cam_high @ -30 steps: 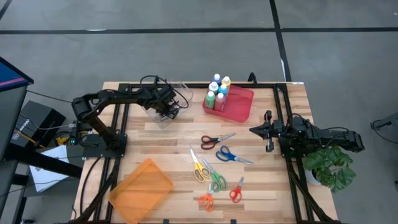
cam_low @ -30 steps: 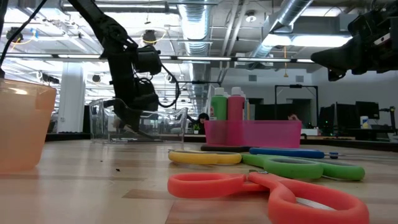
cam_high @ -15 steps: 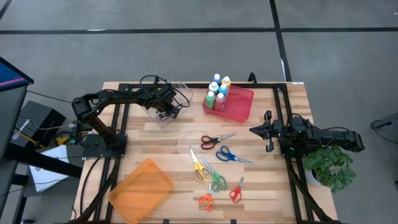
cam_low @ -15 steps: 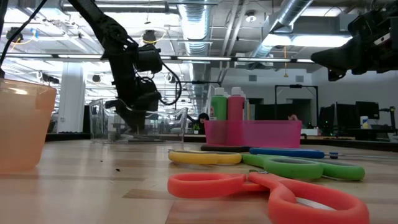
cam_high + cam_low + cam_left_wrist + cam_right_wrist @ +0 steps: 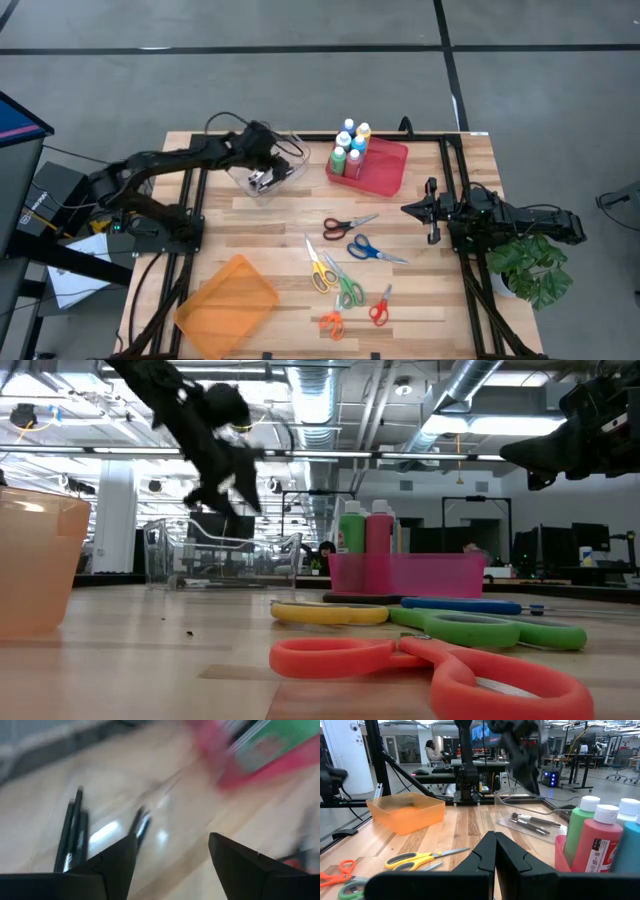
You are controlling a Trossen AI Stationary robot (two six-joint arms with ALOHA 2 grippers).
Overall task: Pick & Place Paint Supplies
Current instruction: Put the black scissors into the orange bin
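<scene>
Paint bottles [image 5: 350, 148], six, upright in the red bin [image 5: 385, 170] at the tabletop's [image 5: 280, 240] far edge; left claw [image 5: 262, 180] open and empty above the clear tray [image 5: 290, 150] beside that bin; right claw [image 5: 432, 210] closed, well apart.

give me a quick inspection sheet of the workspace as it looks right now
surface: wooden table, slatted top.
job's things: paint bottles upright in the red bin.
clutter: scissors scattered mid-table; clear bin holding brushes; orange bin at the near-left corner.
grippers: left gripper open above the clear bin, holding nothing; right gripper shut, parked at the right edge.
cables: black loops by the left arm.
surroundings: potted plant; a person seated beyond.
</scene>
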